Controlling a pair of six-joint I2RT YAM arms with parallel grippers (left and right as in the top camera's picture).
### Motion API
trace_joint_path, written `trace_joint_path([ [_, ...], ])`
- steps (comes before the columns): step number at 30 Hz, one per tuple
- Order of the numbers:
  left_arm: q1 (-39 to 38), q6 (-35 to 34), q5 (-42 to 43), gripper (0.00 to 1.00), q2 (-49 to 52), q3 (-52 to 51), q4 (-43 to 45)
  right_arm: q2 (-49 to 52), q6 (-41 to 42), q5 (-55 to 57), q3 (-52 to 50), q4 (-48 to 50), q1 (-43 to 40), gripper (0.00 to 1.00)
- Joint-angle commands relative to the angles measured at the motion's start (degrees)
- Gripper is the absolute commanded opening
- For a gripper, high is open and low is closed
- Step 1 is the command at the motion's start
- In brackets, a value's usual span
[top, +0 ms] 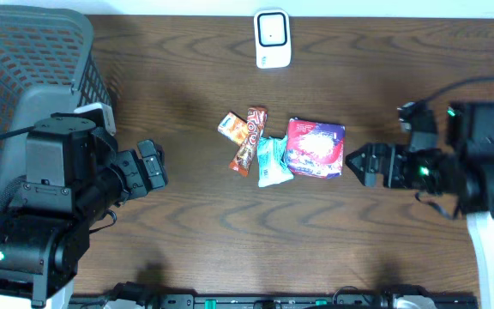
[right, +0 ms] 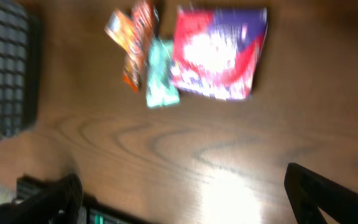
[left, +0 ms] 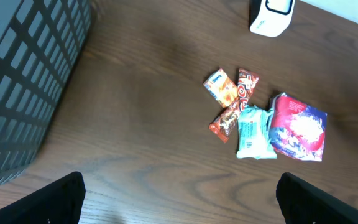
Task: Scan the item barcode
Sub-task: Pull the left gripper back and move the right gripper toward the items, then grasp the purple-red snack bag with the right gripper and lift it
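- Four snacks are sitting bunched together mid-bench (top: pixel 187 232). From left to right that's a small orange packet (top: pixel 231 125), an orange-red bar (top: pixel 250 140), a teal packet (top: pixel 273 161) and a red-and-purple packet (top: pixel 315 148).
- The white scanner (top: pixel 273 39) is standing at the far edge, well apart from the bunch and roughly straight beyond it.
- The right pincer (top: pixel 352 163) is hanging just beside the right edge of the red-and-purple packet and pointing left at it. It's spread wide and gripping nothing.
- The left pincer (top: pixel 154 165) is likewise released and empty. It's aiming right, with a good stretch of bare wood between it and the small orange packet.
- So I'm guessing the right arm is the closer one, and the red-and-purple packet is the obvious first grab.
- That packet is lying flat and looking nearly square, turned slightly, so there's no real long axis to line up on. The bar is running near-to-far with a lean, and the teal packet is lying much the same way.
- Both arms are reaching high over the wood from opposite ends. The right wrist view is coming through blurry.
- A grey mesh basket (top: pixel 24 51) is taking up the far-left corner behind the left arm.
- Nothing is being lifted, so the scan isn't started yet as far as I can judge.
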Motion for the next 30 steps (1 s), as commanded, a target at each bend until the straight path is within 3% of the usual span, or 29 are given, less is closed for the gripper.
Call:
trace_joint_path([
  [1, 0.3, 0.5, -0.5, 0.98, -0.1, 0.0, -0.1, 7.4, -2.9, -1.6, 0.7, 0.2, 0.5, 0.99],
  [23, 0.3, 0.5, -0.5, 0.98, 0.0, 0.0, -0.1, 37.7, -0.1, -4.8, 0.7, 16.7, 0.2, 0.98],
  [27, 0.3, 0.5, -0.5, 0.98, 0.0, 0.0, -0.1, 42.5, -1.5, -7.9, 0.7, 17.8, 0.2, 0.76],
  [30, 0.3, 0.5, -0.5, 0.98, 0.0, 0.0, -0.1, 45.1, -1.5, -8.2, 0.7, 18.6, 0.2, 0.54],
])
